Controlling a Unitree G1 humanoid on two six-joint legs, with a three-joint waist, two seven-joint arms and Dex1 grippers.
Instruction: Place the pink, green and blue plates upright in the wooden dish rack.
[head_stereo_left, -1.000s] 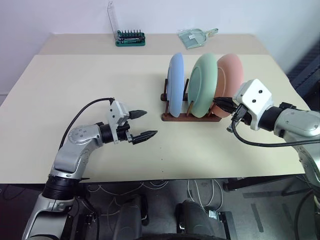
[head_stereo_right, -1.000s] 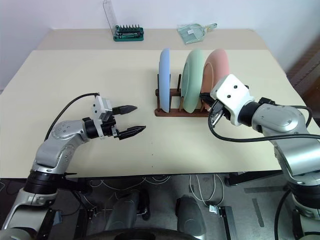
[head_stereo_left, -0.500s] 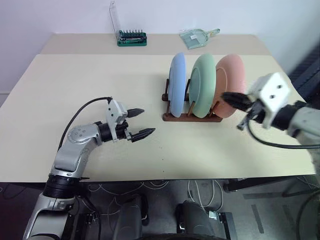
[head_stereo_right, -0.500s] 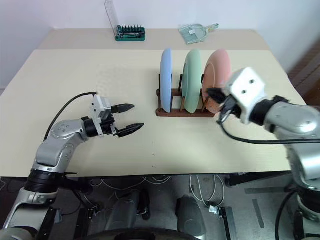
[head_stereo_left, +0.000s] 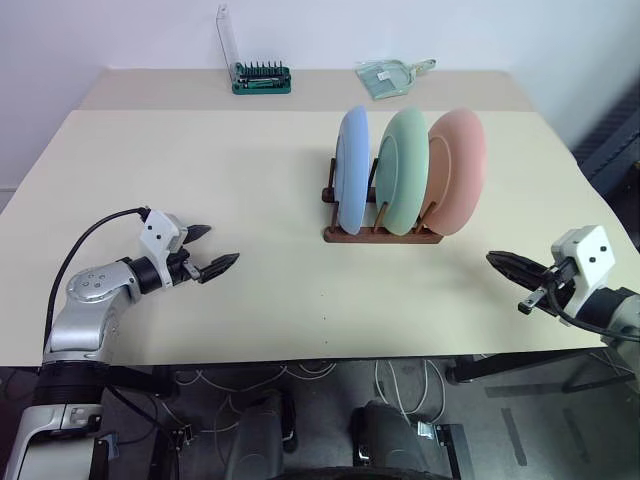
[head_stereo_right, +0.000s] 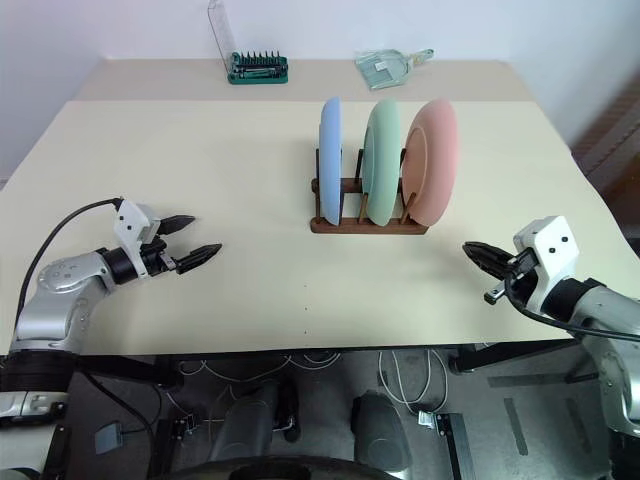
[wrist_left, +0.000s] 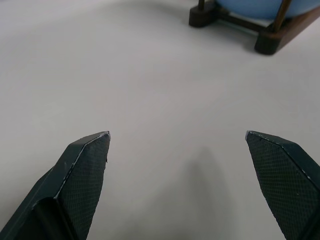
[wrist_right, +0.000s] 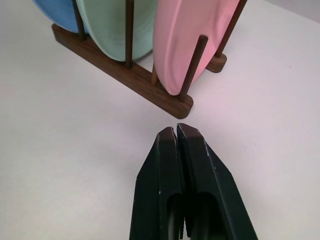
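on the cream table (head_stereo_left: 200, 160), right of centre, the wooden dish rack (head_stereo_left: 380, 233) holds all three plates upright between its pegs: blue plate (head_stereo_left: 351, 170) at the robot's left end, green plate (head_stereo_left: 405, 168) in the middle, pink plate (head_stereo_left: 458, 170) at the right end, tilted a bit and leaning on a peg. plates stand close side by side; can't tell if they touch each other. left gripper (head_stereo_left: 213, 250) hovers over bare table near the front left, well apart from the rack, fingers spread wide, nothing between them; left wrist view shows both fingertips (wrist_left: 87, 165) far apart with plain tabletop between. right gripper (head_stereo_right: 478, 254) sits near the front right edge, pointing toward the rack, apart from it, fingers pressed together and empty; right wrist view has the closed tips aimed at the rack's pink-plate end. far edge of table: green screwdriver-bit case (head_stereo_left: 260, 76) with clear lid up, and a clear plastic package (head_stereo_left: 392, 74) to its right.
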